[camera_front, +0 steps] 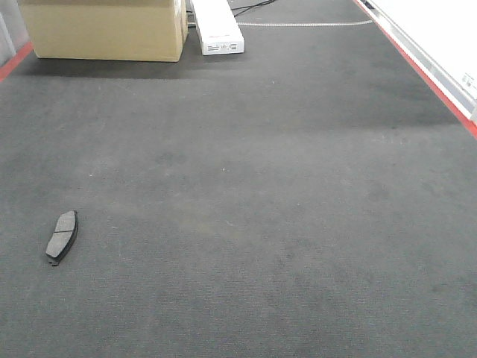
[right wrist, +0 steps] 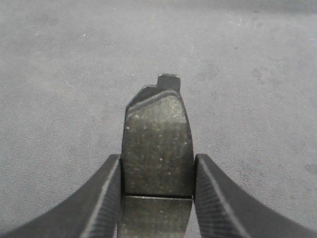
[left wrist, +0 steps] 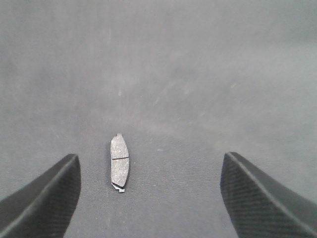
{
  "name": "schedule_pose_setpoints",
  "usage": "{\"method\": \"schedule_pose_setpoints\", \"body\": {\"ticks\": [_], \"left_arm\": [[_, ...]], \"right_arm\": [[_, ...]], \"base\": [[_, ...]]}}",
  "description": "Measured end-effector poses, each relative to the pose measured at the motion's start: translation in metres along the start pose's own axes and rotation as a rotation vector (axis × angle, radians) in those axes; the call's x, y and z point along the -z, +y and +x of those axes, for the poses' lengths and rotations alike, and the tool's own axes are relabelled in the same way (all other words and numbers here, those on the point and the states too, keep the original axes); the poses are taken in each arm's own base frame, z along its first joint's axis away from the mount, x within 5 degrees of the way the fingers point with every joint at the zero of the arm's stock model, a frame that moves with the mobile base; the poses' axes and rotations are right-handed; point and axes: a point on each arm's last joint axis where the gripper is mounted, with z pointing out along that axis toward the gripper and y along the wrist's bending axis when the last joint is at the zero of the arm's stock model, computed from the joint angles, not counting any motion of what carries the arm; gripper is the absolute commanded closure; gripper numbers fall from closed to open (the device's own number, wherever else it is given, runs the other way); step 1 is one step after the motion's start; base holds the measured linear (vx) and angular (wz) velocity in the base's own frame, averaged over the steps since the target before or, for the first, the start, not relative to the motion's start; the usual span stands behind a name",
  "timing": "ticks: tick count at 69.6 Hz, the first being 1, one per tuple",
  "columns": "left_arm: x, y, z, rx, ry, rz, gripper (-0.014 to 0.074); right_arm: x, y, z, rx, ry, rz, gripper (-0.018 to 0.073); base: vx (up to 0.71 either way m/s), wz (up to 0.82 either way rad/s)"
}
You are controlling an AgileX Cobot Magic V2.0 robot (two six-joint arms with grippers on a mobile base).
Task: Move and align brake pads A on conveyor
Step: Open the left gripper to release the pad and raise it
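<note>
- Right tool (right wrist: 157, 159) — right wrist view. Both dark ribbed fingers (right wrist: 101, 198) press against the long edges of the held brake pad (right wrist: 156, 124), pinching it. The speckled friction face is up, with the centre groove running crosswise close to the camera and a small black tab (right wrist: 168, 79) at the far end. Beneath lies the conveyor (right wrist: 59, 74), grey and fine-textured. The pad does not touch it.
- Left tool (left wrist: 151, 156) — left wrist view. Its two fingers (left wrist: 49, 198) are spread wide apart. Between them the loose brake pad (left wrist: 119, 161) lies flat on the conveyor (left wrist: 198, 74), friction face up and groove across the middle. Its long axis points away from the camera. It sits nearer the finger at picture left and is apart from both.
- Exterior front view. The loose brake pad (camera_front: 62, 236) lies flat at the lower left of the conveyor (camera_front: 261, 186), slightly slanted, grey face up over a black backing. A red edge stripe (camera_front: 425, 71) runs along the right side, and a short piece shows at far left. A cardboard box (camera_front: 104, 30) and a white oblong unit (camera_front: 218, 26) stand side by side at the far end, well apart from the pad.
</note>
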Motion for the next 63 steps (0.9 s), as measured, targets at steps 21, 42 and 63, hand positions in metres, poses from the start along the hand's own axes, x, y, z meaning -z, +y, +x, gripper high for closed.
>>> {"method": "schedule_pose_setpoints", "body": {"ticks": [21, 42, 63], "left_arm": [[0.087, -0.007, 0.031, 0.011, -0.172, 0.084, 0.0052], [0.105, -0.010, 0.049, -0.005, -0.126, 0.126, 0.0052], [0.105, -0.010, 0.050, -0.027, -0.114, 0.125, 0.0052]], "right_arm": [[0.000, 0.000, 0.000, 0.000, 0.000, 0.000, 0.0567], [0.000, 0.000, 0.000, 0.000, 0.000, 0.000, 0.0567], [0.000, 0.001, 0.000, -0.003, 0.000, -0.006, 0.0567]], "base": [[0.00, 0.00], [0.00, 0.00], [0.00, 0.00]]}}
